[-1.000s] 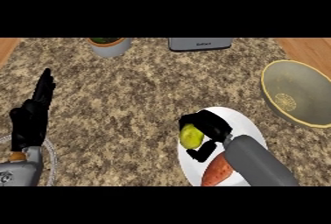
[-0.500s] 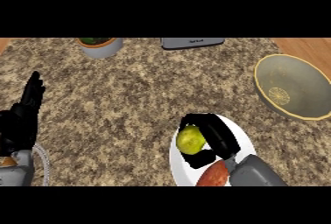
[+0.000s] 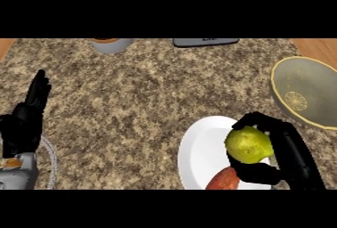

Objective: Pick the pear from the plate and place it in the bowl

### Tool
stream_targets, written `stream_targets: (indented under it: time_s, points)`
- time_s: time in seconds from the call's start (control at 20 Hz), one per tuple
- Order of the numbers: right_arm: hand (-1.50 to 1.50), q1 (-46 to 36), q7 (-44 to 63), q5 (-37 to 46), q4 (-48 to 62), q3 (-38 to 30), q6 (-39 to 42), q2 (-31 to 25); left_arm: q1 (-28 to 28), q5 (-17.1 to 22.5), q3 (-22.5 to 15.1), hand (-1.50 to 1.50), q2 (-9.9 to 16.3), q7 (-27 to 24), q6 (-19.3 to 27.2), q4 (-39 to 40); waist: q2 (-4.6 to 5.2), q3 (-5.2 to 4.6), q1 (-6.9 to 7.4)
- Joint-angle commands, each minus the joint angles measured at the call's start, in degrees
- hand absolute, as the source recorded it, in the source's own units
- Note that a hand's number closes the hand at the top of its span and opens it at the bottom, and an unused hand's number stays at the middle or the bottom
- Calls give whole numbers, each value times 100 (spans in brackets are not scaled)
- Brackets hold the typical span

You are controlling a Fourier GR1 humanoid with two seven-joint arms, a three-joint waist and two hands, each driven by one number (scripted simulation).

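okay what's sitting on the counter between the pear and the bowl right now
Nothing but the right hand, whose fingers curl round the pear on the bowl's side. Past them, the head view shows only bare speckled counter up to the bowl.

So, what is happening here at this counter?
The right robot hand has its fingers curled around the yellow-green pear, which is over the white plate. An orange-red item lies on the plate too. The bowl waits at the far right, with no pear in it. The left robot hand rests open at the left edge.
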Motion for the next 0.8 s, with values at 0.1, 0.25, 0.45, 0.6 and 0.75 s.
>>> stream_targets:
  time_s: [0.1,0.25,0.45,0.6,0.75]
  points:
    - [150,620,802,-562,-1220,-1517,56,-619,-419,-24,-115,0,-1,79,-214,-21,134,20,411]
    - [150,672,97,-1354,-825,-2442,198,-709,-375,-31,-186,0,-135,243,-229,-152,149,25,505]
    - [150,480,-895,-1984,273,-3322,400,-692,-250,-226,-279,0,-265,-43,-176,-61,158,27,562]
    - [150,-73,-1249,-1640,1305,-3613,461,-949,-611,-168,-260,0,-352,-16,-242,228,185,24,609]
    - [150,-117,-1999,-1092,2270,-3536,175,-775,-604,-304,-376,0,-471,194,-164,40,182,26,635]
